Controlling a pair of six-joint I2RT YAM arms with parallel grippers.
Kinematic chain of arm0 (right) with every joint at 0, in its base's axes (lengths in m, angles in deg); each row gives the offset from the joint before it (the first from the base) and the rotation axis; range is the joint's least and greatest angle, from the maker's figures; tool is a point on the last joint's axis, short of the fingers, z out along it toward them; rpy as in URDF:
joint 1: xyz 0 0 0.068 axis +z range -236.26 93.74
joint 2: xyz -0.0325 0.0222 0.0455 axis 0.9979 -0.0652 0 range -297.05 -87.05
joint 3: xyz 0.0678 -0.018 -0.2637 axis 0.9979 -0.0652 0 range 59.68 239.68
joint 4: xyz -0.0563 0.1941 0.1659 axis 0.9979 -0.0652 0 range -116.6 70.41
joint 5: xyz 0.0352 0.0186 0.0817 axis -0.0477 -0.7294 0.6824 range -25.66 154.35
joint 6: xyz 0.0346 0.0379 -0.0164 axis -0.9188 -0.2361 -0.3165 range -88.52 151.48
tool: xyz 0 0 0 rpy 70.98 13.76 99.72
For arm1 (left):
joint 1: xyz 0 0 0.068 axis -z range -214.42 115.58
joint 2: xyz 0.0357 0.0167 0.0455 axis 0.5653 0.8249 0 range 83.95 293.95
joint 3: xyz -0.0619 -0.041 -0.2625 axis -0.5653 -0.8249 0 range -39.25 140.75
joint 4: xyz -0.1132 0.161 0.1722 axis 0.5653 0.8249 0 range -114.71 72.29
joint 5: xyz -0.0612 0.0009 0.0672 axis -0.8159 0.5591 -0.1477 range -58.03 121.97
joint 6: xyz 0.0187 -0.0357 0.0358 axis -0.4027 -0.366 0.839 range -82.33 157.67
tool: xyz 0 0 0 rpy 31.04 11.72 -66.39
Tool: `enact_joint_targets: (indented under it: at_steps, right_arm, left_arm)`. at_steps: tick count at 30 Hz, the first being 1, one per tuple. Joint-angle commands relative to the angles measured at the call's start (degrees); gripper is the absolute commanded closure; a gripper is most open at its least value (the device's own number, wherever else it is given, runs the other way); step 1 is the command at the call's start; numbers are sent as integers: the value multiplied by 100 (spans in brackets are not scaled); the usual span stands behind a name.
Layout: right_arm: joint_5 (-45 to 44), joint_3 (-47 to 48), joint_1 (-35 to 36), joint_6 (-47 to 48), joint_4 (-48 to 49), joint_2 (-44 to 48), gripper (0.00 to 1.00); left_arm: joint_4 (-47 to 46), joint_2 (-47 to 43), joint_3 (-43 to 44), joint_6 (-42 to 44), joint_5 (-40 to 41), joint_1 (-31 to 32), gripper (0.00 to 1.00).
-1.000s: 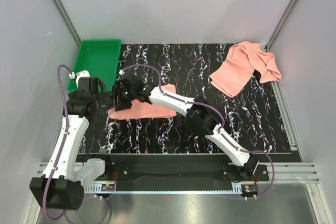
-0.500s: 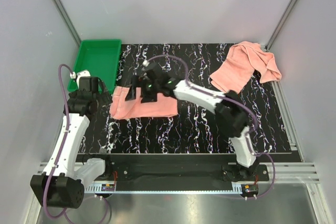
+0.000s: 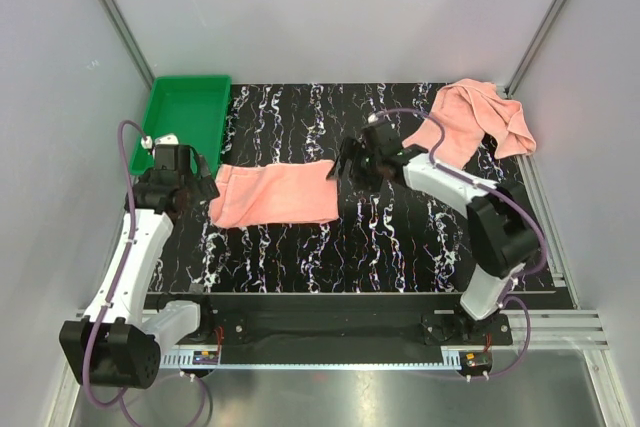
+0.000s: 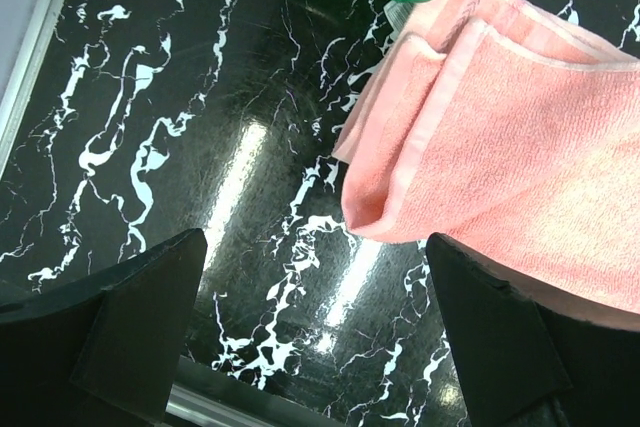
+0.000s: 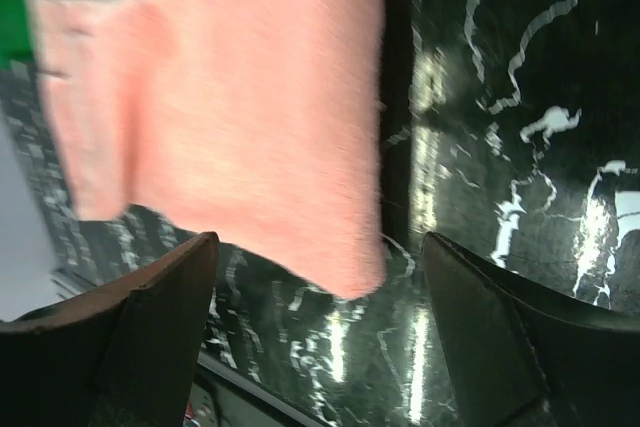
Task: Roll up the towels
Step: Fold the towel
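Having let go of the flat towel (image 3: 275, 195) mid-surface (image 3: 300, 257), the right pincer (image 3: 345, 169) has swung off its right end, released and empty. The left pincer (image 3: 192, 183) hangs released at its left edge. The other towel (image 3: 468, 127) lies crumpled far right.

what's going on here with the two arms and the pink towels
Two robot arms are set to roll towels. One pink towel lies flat as a long strip on the black table, beside the green tray. The left gripper hovers open at its left end, the right gripper open near its right end; neither holds anything. The second towel sits crumpled at the far right corner. Nothing is rolled yet.
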Motion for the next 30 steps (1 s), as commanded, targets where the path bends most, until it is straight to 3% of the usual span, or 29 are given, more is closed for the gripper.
enact_joint_targets:
  at_steps: [1,5,12,15,16,18,19,23,25,30]
  right_arm:
    - [368,-246,112,48,182,-336,11]
    - [562,-562,112,-58,595,-565,13]
    - [852,-994,191,-242,1166,-794,26]
    - [1036,-1161,244,-374,1536,-917,38]
    - [1072,-1196,270,-383,1615,-952,49]
    - [1072,-1240,288,-392,1633,-961,58]
    - [1063,-1292,288,-392,1624,-935,68]
    - [669,-1337,262,-243,1081,-672,86]
    - [362,-1424,156,-173,625,-409,88]
    - [-105,-1784,-98,-6,-220,295,89]
  left_arm:
    - [-223,81,131,117,-179,-22,1]
    - [-240,90,105,117,-188,-13,1]
    - [-249,186,114,152,-328,-4,1]
    - [-266,195,105,169,-363,13,1]
    - [-266,204,105,178,-372,22,1]
    - [-266,230,105,178,-390,40,1]
    - [-275,230,96,178,-398,49,1]
    - [-302,265,87,187,-486,127,3]
    - [-310,353,70,178,-618,215,3]
    - [-74,766,228,-189,-303,1190,4]
